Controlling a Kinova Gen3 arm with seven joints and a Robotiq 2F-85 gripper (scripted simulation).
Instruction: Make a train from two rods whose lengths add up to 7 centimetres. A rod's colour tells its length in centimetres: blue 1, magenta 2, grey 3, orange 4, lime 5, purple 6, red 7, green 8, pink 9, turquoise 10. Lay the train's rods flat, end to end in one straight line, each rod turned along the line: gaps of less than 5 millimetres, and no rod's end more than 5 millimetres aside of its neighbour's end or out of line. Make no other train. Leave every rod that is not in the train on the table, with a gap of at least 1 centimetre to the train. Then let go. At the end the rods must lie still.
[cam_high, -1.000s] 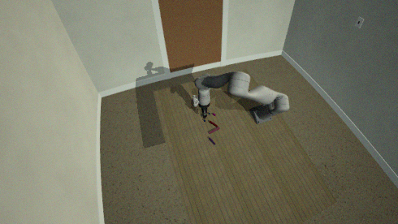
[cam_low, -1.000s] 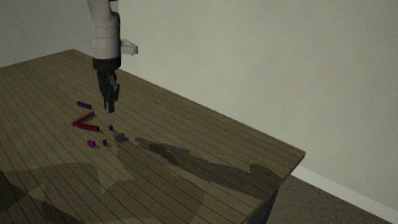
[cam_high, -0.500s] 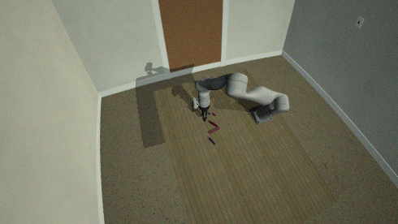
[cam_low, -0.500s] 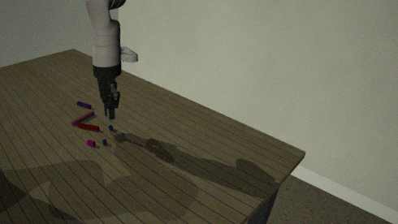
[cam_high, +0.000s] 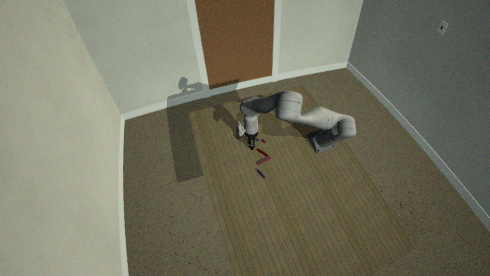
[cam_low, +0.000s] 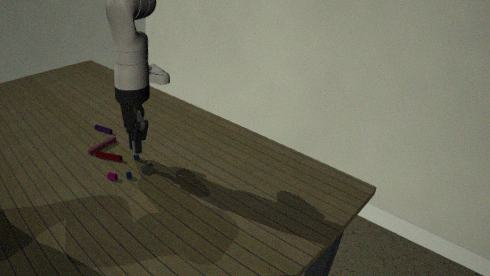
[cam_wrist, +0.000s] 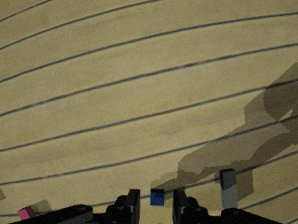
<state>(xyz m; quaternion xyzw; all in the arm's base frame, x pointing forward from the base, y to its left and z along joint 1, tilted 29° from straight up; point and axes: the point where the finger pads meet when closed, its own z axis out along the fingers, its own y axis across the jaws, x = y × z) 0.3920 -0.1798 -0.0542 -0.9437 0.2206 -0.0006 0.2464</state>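
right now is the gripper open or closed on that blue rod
Partly open, holding nothing. The gripper has its fingers either side of the blue rod, which lies on the table just ahead of them, with gaps showing.
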